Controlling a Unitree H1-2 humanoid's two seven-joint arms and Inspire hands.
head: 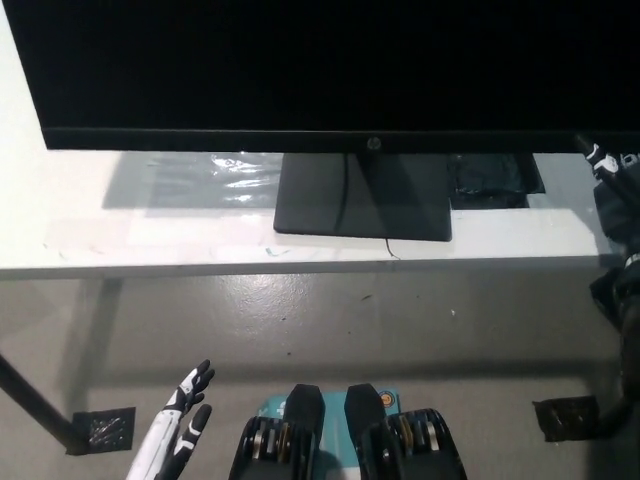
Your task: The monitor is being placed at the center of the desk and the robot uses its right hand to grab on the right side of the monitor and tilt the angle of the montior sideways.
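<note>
While the wide black flat monitor (330, 70) stands across the white worktop (60, 220), the black right hand (612, 185), grip unclear, sits at its right edge, far nearer than the open, empty white left hand (180, 425).

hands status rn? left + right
Left hand: open, holding nothing, resting low at the lower left above the floor.
Right hand: at the monitor's right edge; grip cannot be told, mostly out of frame.
</note>
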